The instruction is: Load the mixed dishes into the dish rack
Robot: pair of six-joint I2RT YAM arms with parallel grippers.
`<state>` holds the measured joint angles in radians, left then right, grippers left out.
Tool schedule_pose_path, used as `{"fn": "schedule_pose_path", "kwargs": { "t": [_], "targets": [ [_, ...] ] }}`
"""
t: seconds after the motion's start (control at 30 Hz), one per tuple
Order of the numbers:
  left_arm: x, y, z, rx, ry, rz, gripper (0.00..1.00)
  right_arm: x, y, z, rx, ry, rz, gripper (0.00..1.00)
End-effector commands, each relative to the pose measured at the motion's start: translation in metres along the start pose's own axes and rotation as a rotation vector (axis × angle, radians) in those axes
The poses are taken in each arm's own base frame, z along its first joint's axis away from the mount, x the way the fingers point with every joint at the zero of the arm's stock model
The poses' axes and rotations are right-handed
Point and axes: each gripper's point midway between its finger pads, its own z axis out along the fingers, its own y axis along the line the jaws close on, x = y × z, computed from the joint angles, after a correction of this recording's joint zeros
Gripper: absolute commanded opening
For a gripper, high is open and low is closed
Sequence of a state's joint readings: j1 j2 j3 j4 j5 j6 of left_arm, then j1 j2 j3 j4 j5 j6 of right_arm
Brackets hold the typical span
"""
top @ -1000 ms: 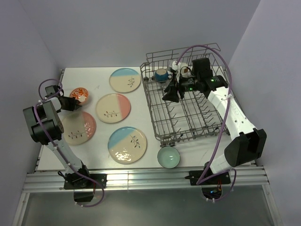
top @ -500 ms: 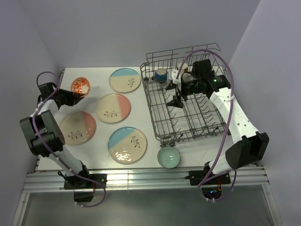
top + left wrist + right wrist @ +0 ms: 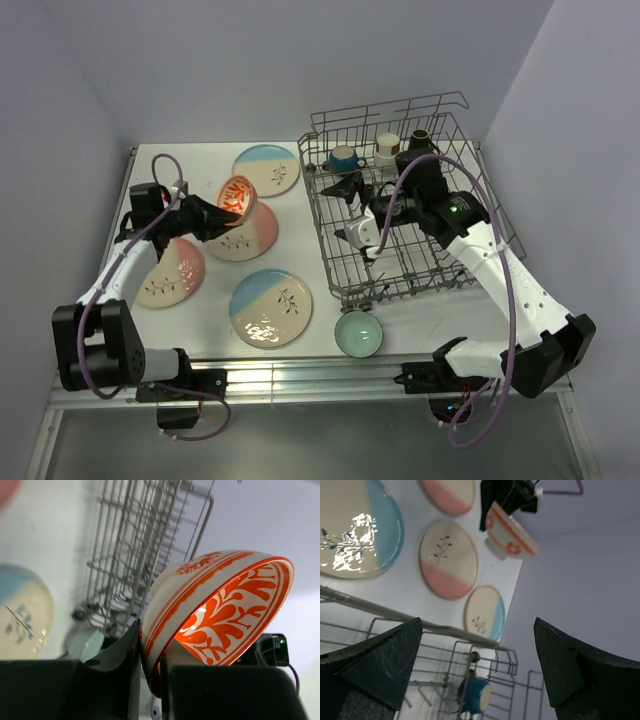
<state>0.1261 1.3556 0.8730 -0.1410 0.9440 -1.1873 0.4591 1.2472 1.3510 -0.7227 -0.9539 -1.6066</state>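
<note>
My left gripper [image 3: 212,216] is shut on the rim of the small orange-red bowl [image 3: 238,198], holding it tilted above the pink plate [image 3: 240,238]. In the left wrist view the bowl [image 3: 220,600] has its rim pinched between the fingers [image 3: 125,655]. My right gripper [image 3: 350,210] hangs open and empty over the left part of the dish rack [image 3: 322,215]. A blue mug [image 3: 343,158], a cream mug [image 3: 387,147] and a brown mug [image 3: 420,139] stand at the rack's back. Several plates lie on the table left of the rack.
A blue-and-cream plate [image 3: 266,170] lies at the back, a pink one [image 3: 168,272] at the left, another blue one [image 3: 270,306] near the front. A pale teal bowl [image 3: 358,333] sits in front of the rack. Walls close in on both sides.
The left arm lifted the orange-red bowl off the table's left edge and carried it right. The right gripper opened, left the cream mug at the rack's back and drew toward the front left.
</note>
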Motion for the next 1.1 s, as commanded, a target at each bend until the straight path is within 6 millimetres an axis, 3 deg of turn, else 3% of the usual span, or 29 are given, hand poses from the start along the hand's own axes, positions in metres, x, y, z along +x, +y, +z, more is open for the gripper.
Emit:
{"fn": "schedule_pose_path", "kwargs": {
  "t": [0.0, 0.03, 0.13, 0.37, 0.47, 0.7, 0.8, 1.07],
  "targets": [
    [0.051, -0.034, -0.011, 0.088, 0.115, 0.042, 0.0, -0.016, -0.027, 0.006, 0.07, 0.001, -0.17, 1.0],
    [0.06, -0.036, -0.011, 0.087, 0.129, 0.04, 0.0, -0.018, -0.035, 0.006, 0.101, 0.006, -0.206, 1.0],
    [0.095, -0.042, -0.009, 0.088, 0.201, 0.045, 0.0, -0.026, -0.034, 0.013, 0.116, -0.002, -0.252, 1.0],
    [0.139, -0.051, -0.015, 0.093, 0.3, 0.022, 0.0, -0.039, -0.027, 0.023, 0.123, -0.032, -0.311, 1.0],
    [0.151, -0.05, -0.017, 0.074, 0.335, 0.017, 0.0, -0.046, -0.032, 0.025, 0.136, -0.039, -0.35, 1.0],
    [0.174, -0.052, -0.02, 0.043, 0.409, 0.011, 0.0, -0.056, -0.021, 0.037, 0.078, -0.058, -0.463, 1.0],
    [0.183, -0.054, -0.021, 0.03, 0.444, 0.01, 0.0, -0.059, -0.004, 0.045, 0.003, -0.074, -0.493, 1.0],
    [0.201, -0.056, -0.027, 0.003, 0.512, 0.005, 0.0, -0.058, 0.02, 0.058, -0.117, -0.075, -0.522, 1.0]
  ]
}}
